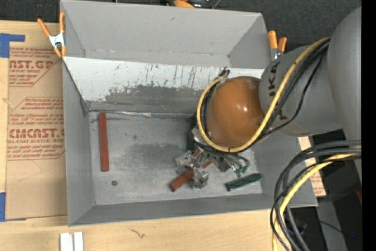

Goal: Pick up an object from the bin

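The gripper [195, 166] sits low near the bin's [153, 26] front edge, over a short red-brown block [180, 183]; its opening cannot be told; a clean lift likely means centring on the block, clear of the green piece [244, 181] nearby.

Bin [117, 70] scuffed matt metal; wrist cover [234, 111] glossy.

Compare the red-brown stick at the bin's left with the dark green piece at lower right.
The red-brown stick is long, the green piece short. The stick runs up-and-down in the view, the green piece nearly crosswise. The stick lies alone, the green piece near the gripper. Both lie flat.
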{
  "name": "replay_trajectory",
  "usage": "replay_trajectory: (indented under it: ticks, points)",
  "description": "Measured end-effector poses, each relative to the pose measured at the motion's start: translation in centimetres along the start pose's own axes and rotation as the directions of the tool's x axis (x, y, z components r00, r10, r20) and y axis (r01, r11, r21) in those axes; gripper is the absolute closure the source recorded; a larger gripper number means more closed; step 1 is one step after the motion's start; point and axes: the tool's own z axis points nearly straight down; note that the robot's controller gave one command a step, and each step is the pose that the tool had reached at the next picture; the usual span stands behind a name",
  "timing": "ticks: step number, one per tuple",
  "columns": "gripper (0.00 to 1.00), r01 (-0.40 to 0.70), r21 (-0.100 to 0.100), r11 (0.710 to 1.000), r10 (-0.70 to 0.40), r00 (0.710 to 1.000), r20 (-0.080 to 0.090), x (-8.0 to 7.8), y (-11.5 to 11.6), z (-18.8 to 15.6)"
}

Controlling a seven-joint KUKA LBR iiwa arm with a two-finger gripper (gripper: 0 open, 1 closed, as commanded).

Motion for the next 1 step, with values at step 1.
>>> replay_trajectory:
  ticks: [1]
  points:
    - [1.0,0.029,0.006,1.0,-0.029,1.0,0.01,-4.95,0.06,-15.21]
